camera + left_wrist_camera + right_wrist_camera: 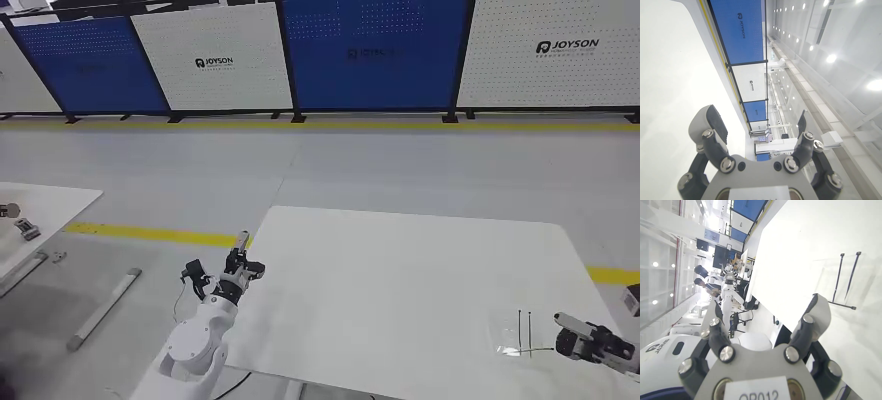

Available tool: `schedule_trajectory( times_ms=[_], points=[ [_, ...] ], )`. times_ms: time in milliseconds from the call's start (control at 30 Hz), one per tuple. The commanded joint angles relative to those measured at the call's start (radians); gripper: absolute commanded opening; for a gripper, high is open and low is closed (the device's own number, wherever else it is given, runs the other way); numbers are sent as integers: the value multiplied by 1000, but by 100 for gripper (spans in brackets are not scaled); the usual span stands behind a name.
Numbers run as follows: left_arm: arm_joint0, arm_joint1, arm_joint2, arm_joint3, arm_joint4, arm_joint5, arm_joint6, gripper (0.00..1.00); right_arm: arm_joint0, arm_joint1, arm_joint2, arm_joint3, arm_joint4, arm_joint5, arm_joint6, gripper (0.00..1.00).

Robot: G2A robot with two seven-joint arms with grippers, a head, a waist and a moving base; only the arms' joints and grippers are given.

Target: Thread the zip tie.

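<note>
Just beyond my right gripper (766,306): three black zip ties (525,332) lie flat on the white bench (400,290), near its front right corner.
Direction: the ties sit ahead of my right fingertips, toward the middle of the bench.
Long axis: the parallel pair (838,277) runs from the near side toward the far side, heads at the far end. The crosswise tie (842,305) lies side to side along their near ends. I cannot tell whether it touches them.
Nearer arm: the right, clearly. My left gripper (759,121) hangs at the opposite, left edge of the bench, well apart from the ties.
Right gripper state: released, jaws spread wide, nothing between them.
Left gripper state: released too, and empty.
Progress, my judgement: no tie is lifted, so threading has not begun. The first pick looks like the right arm's job.
Next move, my judgement: these are thin straps lying flush on a smooth top. I would need a low pinch across a strap's narrow width, and one might slide instead of lifting.
Surface: glossy white. A faint clear sheet seems to lie under the ties, though I am not sure.
Room: a grey floor (400,160) with a yellow line (150,233), blue and white perforated panels (370,50) behind, and a second white table (50,215) to the left.
</note>
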Motion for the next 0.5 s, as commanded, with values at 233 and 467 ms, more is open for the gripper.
schedule_trajectory(
  times_ms=[233, 467],
  points=[
    [0, 0, 0, 0, 0, 0, 0, 100, -19, 18, -44, -17, -36, -49, 7, 100],
    [0, 0, 0, 0, 0, 0, 0, 100, -101, 119, -42, -21, 36, -198, 7, 100]
  ],
)
